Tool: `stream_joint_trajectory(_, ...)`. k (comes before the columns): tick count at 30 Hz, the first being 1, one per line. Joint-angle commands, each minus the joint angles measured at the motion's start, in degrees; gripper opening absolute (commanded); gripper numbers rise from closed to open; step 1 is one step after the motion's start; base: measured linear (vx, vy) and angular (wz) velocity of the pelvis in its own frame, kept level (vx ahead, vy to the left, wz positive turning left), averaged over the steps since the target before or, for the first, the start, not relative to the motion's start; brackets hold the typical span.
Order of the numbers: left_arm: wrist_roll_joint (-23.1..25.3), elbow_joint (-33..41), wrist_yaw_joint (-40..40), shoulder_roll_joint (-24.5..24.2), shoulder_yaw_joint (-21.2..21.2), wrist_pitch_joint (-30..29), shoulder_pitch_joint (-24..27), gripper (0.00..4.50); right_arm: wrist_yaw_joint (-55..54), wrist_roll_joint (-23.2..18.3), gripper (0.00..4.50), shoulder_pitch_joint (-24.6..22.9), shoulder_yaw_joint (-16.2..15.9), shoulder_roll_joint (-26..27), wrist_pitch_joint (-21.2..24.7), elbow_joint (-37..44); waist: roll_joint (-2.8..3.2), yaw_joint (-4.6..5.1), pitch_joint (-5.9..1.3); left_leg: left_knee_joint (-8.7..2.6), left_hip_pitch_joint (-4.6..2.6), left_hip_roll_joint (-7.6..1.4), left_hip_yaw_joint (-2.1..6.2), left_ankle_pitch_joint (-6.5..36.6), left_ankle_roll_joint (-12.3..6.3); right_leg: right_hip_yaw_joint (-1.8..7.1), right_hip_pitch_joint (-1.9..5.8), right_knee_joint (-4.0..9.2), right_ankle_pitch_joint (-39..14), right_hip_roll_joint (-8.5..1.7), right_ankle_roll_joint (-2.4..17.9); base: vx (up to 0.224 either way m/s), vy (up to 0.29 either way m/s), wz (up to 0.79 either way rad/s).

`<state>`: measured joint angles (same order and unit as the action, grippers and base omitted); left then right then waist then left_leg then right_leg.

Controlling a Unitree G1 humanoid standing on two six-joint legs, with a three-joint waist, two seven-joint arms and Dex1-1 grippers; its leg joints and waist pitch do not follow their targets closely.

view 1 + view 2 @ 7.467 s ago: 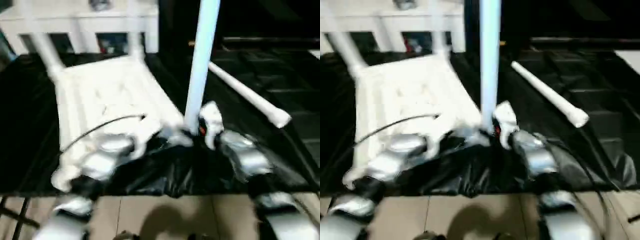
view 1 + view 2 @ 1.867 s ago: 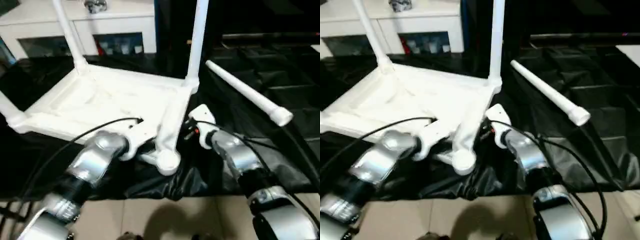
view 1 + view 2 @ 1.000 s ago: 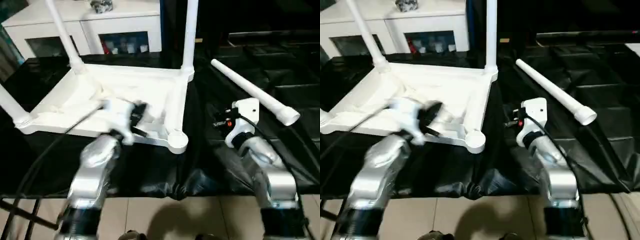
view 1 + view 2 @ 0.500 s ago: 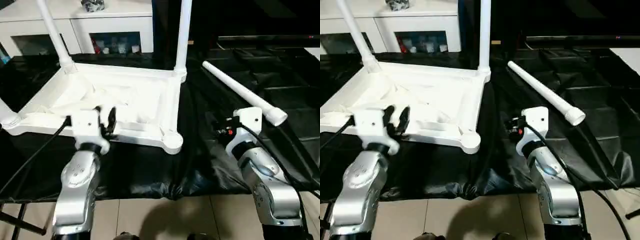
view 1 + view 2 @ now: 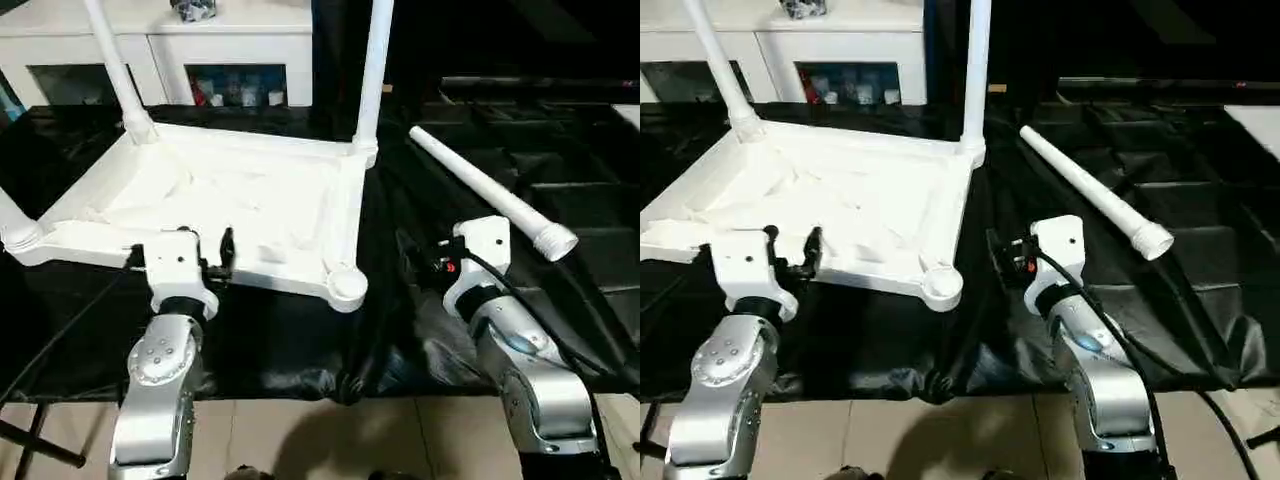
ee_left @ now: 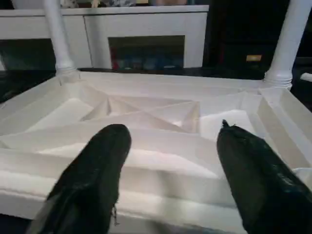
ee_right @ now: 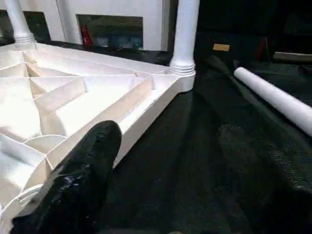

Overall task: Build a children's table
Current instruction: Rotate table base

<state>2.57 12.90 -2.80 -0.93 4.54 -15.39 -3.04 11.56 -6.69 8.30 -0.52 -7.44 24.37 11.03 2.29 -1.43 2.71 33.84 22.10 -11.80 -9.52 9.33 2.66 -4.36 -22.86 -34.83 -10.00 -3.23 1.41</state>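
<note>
Tabletop [image 5: 230, 205] upside down on black sheet [image 5: 300, 330], ribbed underside up, left of centre. Three legs socketed and standing upright: far-left leg [image 5: 118, 70], far-right leg [image 5: 372, 75], near-left leg [image 5: 12, 222] cut off at picture edge. Near-right corner socket [image 5: 346, 285] empty. Fourth leg [image 5: 490, 192] loose on sheet right of tabletop, lying diagonally from far-left to near-right, flared end toward near right, well apart from tabletop.

Left gripper [image 6: 168, 161] at near edge of tabletop, fingers [image 6: 97, 165] spread wide, holding nothing; in left wrist view both fingers in front of near rim, ribs visible in gap between. Cannot tell if touching rim.

Right gripper [image 7: 180, 170] over sheet, right of empty socket and between tabletop and loose leg. Fingers [image 7: 83, 180] wide apart, empty; in right wrist view one finger near tabletop's right edge, other finger over bare sheet.

White cabinet [image 5: 160, 45] with glass doors behind tabletop at far left. Tiled floor [image 5: 300, 440] along near edge of sheet.
</note>
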Motion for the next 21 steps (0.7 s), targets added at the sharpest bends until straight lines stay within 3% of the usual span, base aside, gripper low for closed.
stream_joint_trajectory(1, 1.37, 0.24, 0.82, 0.02, -1.9, 0.17, -0.61, 3.74, -2.14, 2.14, 3.95, -0.12, 0.88, -1.11, 0.87, 0.29, 0.93, 0.88, -2.88, -10.64, -3.44, -12.4, 6.44, 23.06, -3.61, 0.57, -1.09, -3.15, -4.3, -1.85, 4.02, 0.004, -0.133, 0.04)
stream_joint_trajectory(2, 1.65, 0.29, 0.98, -0.06, -2.09, 0.52, -0.61, 3.83, -2.63, 2.72, 4.04, -0.04, 0.9, -1.23, 1.01, 0.18, 0.03, 0.95, -3.22, -8.74, -2.86, -9.24, 4.86, 21.22, -8.02, 1.89, -0.21, -1.88, -1.89, -3.02, 7.54, 0.002, -0.198, 0.01)
stream_joint_trajectory(3, 2.31, 0.59, 2.54, 0.4, -1.76, -1.06, -0.94, 3.88, -2.79, 2.61, 4.08, 0.32, 1.24, -1.29, 2.14, -0.14, -2.44, 0.44, -3.36, -0.84, 0.04, 1.17, -1.29, 21.77, -9.29, 2.81, 1.06, 5.05, -6.2, -3.43, 14.15, -0.028, -0.222, -0.04)
stream_joint_trajectory(4, 2.62, 0.74, 3.3, 0.66, -1.58, -1.93, -1.11, 3.9, -2.8, 2.43, 4.09, 0.49, 1.4, -1.31, 2.72, -0.28, -3.71, -0.93, -3.73, 6.66, 0.53, 5.19, -2.49, 18.11, -9.44, 4.01, 1.74, 7.5, -15.06, -5.67, 13.45, -0.028, -0.222, -0.04)
stream_joint_trajectory(5, 2.53, 0.9, 3.5, 0.69, -1.35, -2.19, -1.39, 3.98, -3.3, 1.67, 4.09, 0.76, 2.5, -0.92, 2.91, -0.51, -3.54, -2.65, -3.9, 7.89, 2.93, 4.84, -0.51, 9.97, -7.37, 5.5, 3.73, 7.23, -26.3, -7.56, 7.33, -0.048, -0.202, -0.04)
stream_joint_trajectory(6, 2.57, 0.99, 3.45, 0.59, -1.31, -1.71, -1.55, 4.12, -4.48, 2.36, 4.09, 0.95, 3.24, -1.0, 1.79, -1.17, -3.8, -2.55, -2.88, 6.4, 3.18, 4.54, 0.37, 6.14, -4.79, 5.12, 2.41, 7.37, -35.54, -7.21, -5.26, -0.054, -0.172, -0.06)
stream_joint_trajectory(7, 2.45, 0.9, 3.23, 0.49, -1.33, -1.07, -1.56, 4.12, -4.49, 2.2, 4.09, 0.9, 3.52, -0.98, 1.4, -1.45, -3.54, -2.47, -2.72, 3.76, 2.99, 3.9, 1.36, 8.18, -4.96, 5.76, 3.14, 7.62, -37.88, -7.29, -12.31, -0.054, -0.172, -0.06)
stream_joint_trajectory(8, 2.34, 0.8, 3.06, 0.41, -1.34, -0.49, -1.54, 4.32, -4.41, 1.98, 4.09, 0.8, 3.66, -0.98, 1.06, -1.69, -2.67, -2.51, -2.95, 2.24, 2.06, 3.22, 2.15, 8.79, -5.43, 5.25, 3.26, 7.67, -36.44, -7.22, -12.48, -0.059, -0.124, -0.03)
stream_joint_trajectory(9, 2.28, 0.77, 3.01, 0.42, -1.38, -0.2, -1.41, 4.34, -4.61, 3.06, 4.09, 0.54, 3.16, -1.56, 0.12, -1.65, -1.44, -2.17, -2.52, -0.16, 0.87, 1.42, 3.24, 10.46, -7.72, 3.45, 2.19, 8.41, -32.42, -5.44, -11.57, -0.066, -0.073, -0.07)
stream_joint_trajectory(10, 2.18, 0.77, 2.94, 0.41, -1.37, 0.03, -1.25, 4.34, -4.8, 4.1, 4.09, 0.26, 2.61, -2.08, -0.69, -1.51, -0.88, -1.52, -2.54, -0.97, 0.86, 0.68, 4.02, 12.33, -7.5, 2.11, 2.69, 7.93, -31.05, -4.32, -10.71, -0.066, -0.073, -0.07)
stream_joint_trajectory(11, 1.8, 0.73, 2.84, 0.52, -1.38, 1.04, -0.98, 4.36, -5.01, 5.38, 4.09, -0.07, 1.82, -2.52, -2.11, -1.41, 0.53, -1.6, -3.11, -1.37, -0.39, -0.88, 4.3, 14.66, -7.09, 0.64, 2.78, 8.42, -29.17, -4.37, -9.23, -0.051, -0.045, -0.07)
stream_joint_trajectory(12, 1.73, 0.76, 2.85, 0.55, -1.48, 2.04, -0.71, 4.43, -5.67, 7.05, 4.09, -0.5, 1.04, -2.95, -3.48, -1.16, 0.91, -0.96, -3.01, -2.22, -1.28, -3.02, 4.79, 18.39, -7.24, 0.08, 3.14, 8.33, -25.35, -4.92, -5.81, 0.0, 0.0, 0.0)
stream_joint_trajectory(13, 1.61, 0.9, 2.9, 0.74, -1.46, 1.58, -0.51, 4.43, -6.21, 8.07, 4.09, -0.98, 0.39, -3.17, -3.63, -0.82, 1.17, -0.93, -2.96, -2.87, -1.52, -4.19, 5.26, 20.67, -7.04, -0.11, 3.41, 7.69, -23.24, -5.11, -4.14, 0.0, 0.0, 0.0)
stream_joint_trajectory(14, 1.65, 0.9, 2.85, 0.7, -1.51, 1.44, -0.51, 4.43, -6.22, 8.15, 4.09, -1.03, 0.31, -3.21, -3.57, -0.76, 1.49, -0.54, -2.32, -4.15, -1.59, -5.69, 5.53, 26.5, -6.01, 0.19, 3.68, 6.31, -21.36, -5.36, -2.1, 0.0, 0.0, 0.0)
stream_joint_trajectory(15, 2.03, 0.72, 2.32, 0.26, -2.17, -0.4, -0.62, 4.43, -5.65, 8.39, 4.09, -1.63, -0.38, -3.71, -2.47, -0.02, 1.17, -0.35, -1.31, -4.43, -2.34, -5.0, 4.85, 33.18, -3.73, 0.73, 3.12, 6.67, -26.12, -5.7, -1.36, 0.0, 0.0, 0.0)
stream_joint_trajectory(16, 2.03, 0.72, 2.32, 0.26, -2.17, -0.4, -0.62, 4.43, -5.65, 8.39, 4.09, -1.63, -0.38, -3.71, -2.47, -0.02, 0.89, -0.13, -0.83, -3.53, -3.15, -3.45, 4.05, 34.64, -2.63, 0.31, 2.4, 8.14, -32.42, -5.89, -1.8, 0.0, 0.0, 0.0)
stream_joint_trajectory(17, 1.43, 0.4, 1.71, 0.19, -2.5, -0.57, -0.7, 4.43, -4.21, 6.84, 4.09, -2.1, -0.03, -3.59, -1.81, 0.8, 0.22, 0.78, 0.14, 1.14, -7.0, 0.65, 1.89, 31.91, -1.64, -3.66, -0.77, 14.14, -47.28, -5.89, -4.9, -0.073, -0.023, 0.13)
stream_joint_trajectory(18, 1.07, 0.35, 1.5, 0.19, -2.69, 0.07, -0.6, 4.43, -2.59, 6.51, 4.09, -2.34, -0.67, -4.4, -1.92, 1.35, 0.2, 2.21, -0.06, 2.79, -7.23, 1.87, 0.81, 28.08, -2.35, -9.21, 0.15, 16.42, -48.8, -4.15, -10.52, -0.065, 0.013, -0.01)
stream_joint_trajectory(19, 1.03, 0.38, 1.44, 0.21, -2.73, 0.12, -0.55, 4.43, -2.26, 6.49, 4.09, -2.38, -0.88, -4.57, -2.11, 1.38, 2.4, 2.01, -0.77, 0.82, -6.32, -0.69, 2.3, 31.25, -2.59, -10.13, 3.31, 14.07, -41.49, -4.27, -10.72, -0.065, 0.013, -0.01)
stream_joint_trajectory(20, 0.95, 0.45, 1.3, 0.25, -2.81, 0.2, -0.46, 4.43, -1.58, 6.47, 4.09, -2.46, -1.32, -4.94, -2.53, 1.42, 2.78, -0.01, 0.22, -8.55, 3.41, -6.61, 5.17, 48.12, 0.84, -4.15, 8.76, -5.04, -15.0, -3.78, -1.98, 0.055, 0.112, -0.17)
stream_joint_trajectory(21, 0.79, 0.61, 1.18, 0.47, -2.85, -0.03, -0.27, 4.43, -1.32, 6.36, 4.09, -2.35, -1.52, -4.94, -3.06, 1.14, 2.72, -0.8, -1.17, -9.83, -0.52, -4.6, 3.26, 52.13, 0.41, -0.54, 6.49, -6.8, -12.68, -2.31, -0.67, 0.086, 0.06, -0.04)
